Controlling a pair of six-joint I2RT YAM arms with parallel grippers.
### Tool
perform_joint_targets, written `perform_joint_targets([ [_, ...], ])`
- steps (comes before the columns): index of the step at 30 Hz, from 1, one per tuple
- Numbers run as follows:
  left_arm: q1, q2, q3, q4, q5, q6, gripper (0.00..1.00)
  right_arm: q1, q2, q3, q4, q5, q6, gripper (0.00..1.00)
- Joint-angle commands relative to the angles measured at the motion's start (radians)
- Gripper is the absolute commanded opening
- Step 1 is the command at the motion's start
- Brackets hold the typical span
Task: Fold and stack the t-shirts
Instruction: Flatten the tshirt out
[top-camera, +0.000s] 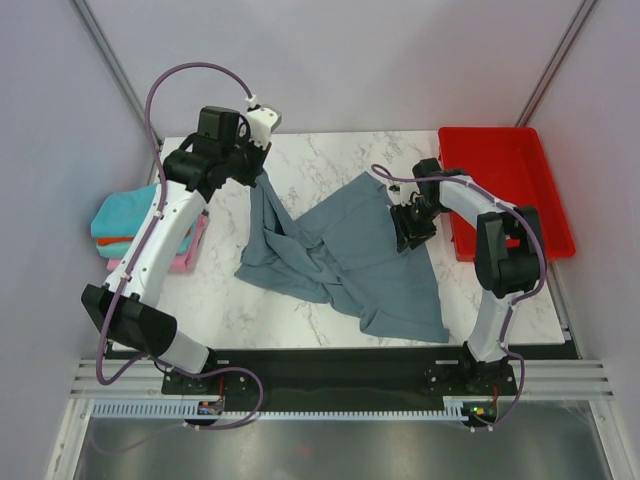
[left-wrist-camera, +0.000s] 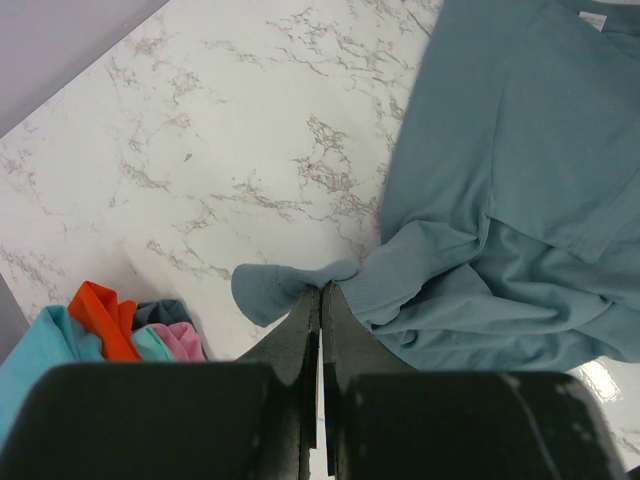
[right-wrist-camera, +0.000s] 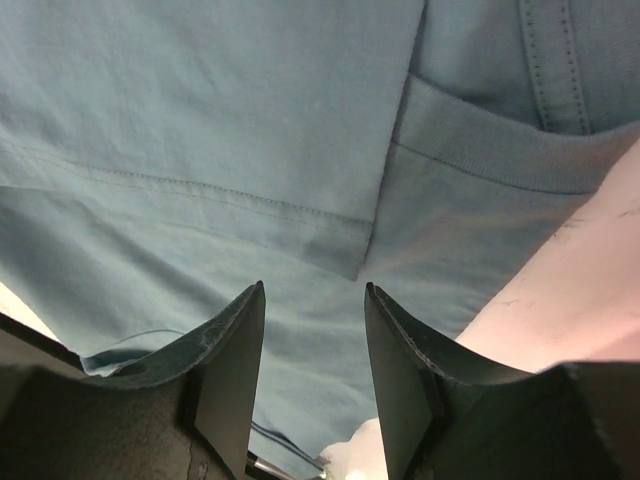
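Two arms: the left gripper (left-wrist-camera: 320, 300) hangs over the table's far left part; the right gripper (right-wrist-camera: 312, 340) is low over the cloth on the right, near the red plastic tray (top-camera: 505, 185).
Open room: bare marble table (top-camera: 330, 160) runs along the far edge between the two grippers, and another bare patch lies at the near left in front of the cloth.
Edges: the tray sits at the far right corner; the stack of folded shirts sits at the left edge; the spread cloth's near right corner comes close to the near edge.
Task shirt: slate grey-blue t-shirt (top-camera: 345, 265), mid-table, rumpled and lying on a slant, with bunched folds at its left and a flatter panel at its right; one strip of it rises to the left gripper.
Stack: folded teal shirt (left-wrist-camera: 25, 370), orange shirt (left-wrist-camera: 98, 310) and pink shirt (left-wrist-camera: 180, 338), well apart from the grey-blue one.
Left claw: fingers pressed together, pinching a small bunched fold of the grey-blue t-shirt, which pokes out beyond the tips.
Right claw: fingers roughly half apart with nothing between them; a stitched hem and a ribbed band show just beyond the gap.
Hard to tell: whether the right fingertips touch the cloth; the left arm covers part of the stack from above; the left wrist camera's own housing cuts the stack off; sleeves cannot be picked out in the rumple.
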Motion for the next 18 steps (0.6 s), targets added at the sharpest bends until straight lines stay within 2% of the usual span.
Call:
perform_joint_targets([
  [1,0.002,-0.032,0.007,0.027,-0.012,-0.018,0.02,-0.006,0.023,0.002,0.032,0.016,0.0,0.53],
  [7,0.002,-0.015,0.024,0.027,-0.008,-0.019,0.02,-0.009,0.066,0.011,0.051,0.003,0.015,0.51],
  [11,0.002,-0.006,0.031,0.027,-0.005,-0.021,0.02,-0.009,0.079,0.02,0.052,-0.002,0.021,0.46],
  [16,0.002,0.002,0.031,0.03,-0.002,-0.023,0.02,-0.011,0.076,0.029,0.052,0.0,0.021,0.36],
  [18,0.003,0.005,0.03,0.03,0.001,-0.023,0.02,-0.011,0.065,0.029,0.051,0.006,0.021,0.35],
])
